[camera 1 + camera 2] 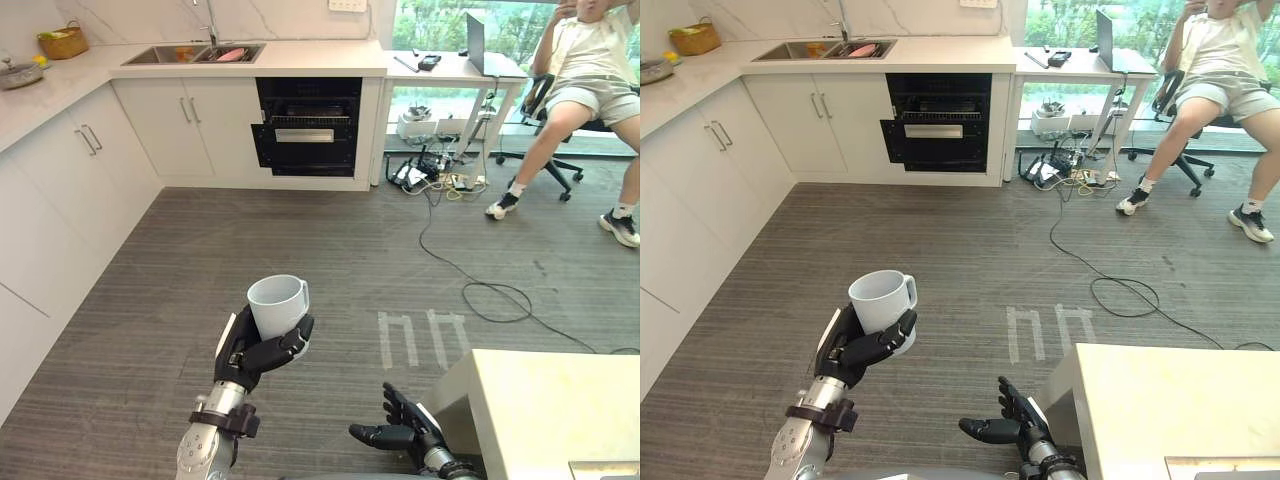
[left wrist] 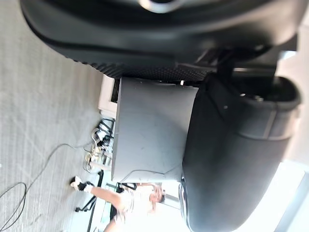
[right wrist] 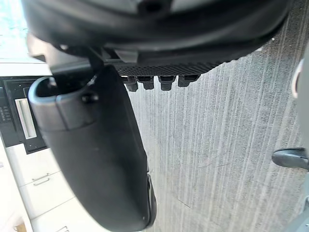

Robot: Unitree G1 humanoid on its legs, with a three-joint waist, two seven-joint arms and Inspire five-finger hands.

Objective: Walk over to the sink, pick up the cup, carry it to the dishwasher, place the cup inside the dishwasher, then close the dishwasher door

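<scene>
The left robot hand is holding the white cup upright above the grey plank floor, with its fingers wrapping round the front of the cup and the thumb pressing the other side. The cup's handle is pointing to the robot's right. In the left wrist view the cup's pale wall is sitting tight against the palm.

The right robot hand is hanging low with its fingers loosely spread and gripping nothing, just beside the corner of a pale near counter.

Well ahead, the black dishwasher is sitting under the right end of the kitchen counter, beside white cabinets. Its door is standing open. The sink is lying in that counter to the left of the dishwasher, with something pink inside, and a wicker basket is standing near the counter's far left corner.

Off to the right a person is sitting on an office chair by a desk carrying a laptop, and cables are trailing across the floor.
</scene>
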